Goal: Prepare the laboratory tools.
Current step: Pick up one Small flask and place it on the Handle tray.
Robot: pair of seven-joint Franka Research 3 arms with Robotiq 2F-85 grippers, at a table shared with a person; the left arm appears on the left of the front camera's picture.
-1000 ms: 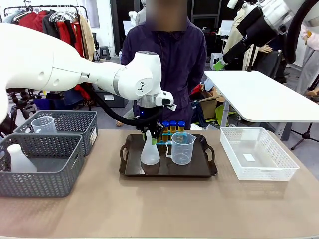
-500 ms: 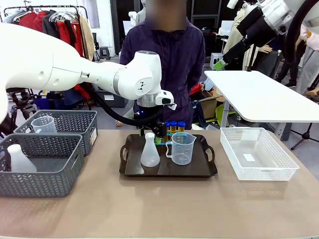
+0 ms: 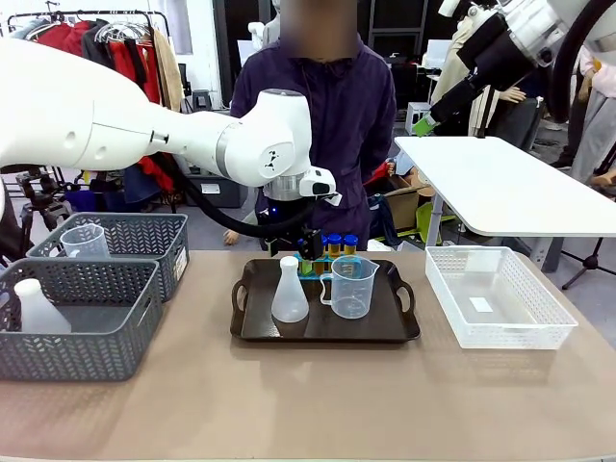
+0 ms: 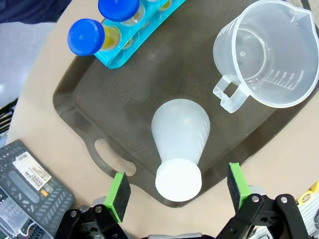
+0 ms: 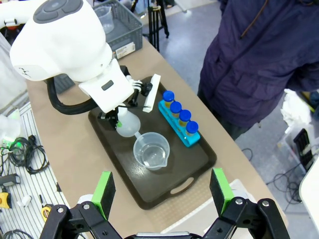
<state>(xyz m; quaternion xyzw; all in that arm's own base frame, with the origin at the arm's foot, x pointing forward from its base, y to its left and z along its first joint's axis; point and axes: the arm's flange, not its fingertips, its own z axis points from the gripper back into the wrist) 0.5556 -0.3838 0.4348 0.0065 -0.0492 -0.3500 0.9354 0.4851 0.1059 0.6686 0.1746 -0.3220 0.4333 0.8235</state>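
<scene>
One wide-open left gripper (image 4: 177, 191) hangs directly above the upright conical flask (image 4: 180, 148), green pads flanking its neck; right gripper (image 5: 162, 193), also open, hovers far higher.

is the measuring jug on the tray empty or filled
Empty: the measuring jug stands upright on the dark tray, and its bare bottom shows through from above.

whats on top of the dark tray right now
On the dark brown tray stand a frosted conical flask, a clear measuring jug and a blue rack holding four blue-capped tubes of yellow liquid. The flask and jug hide the rack's lower part in the front view.
</scene>
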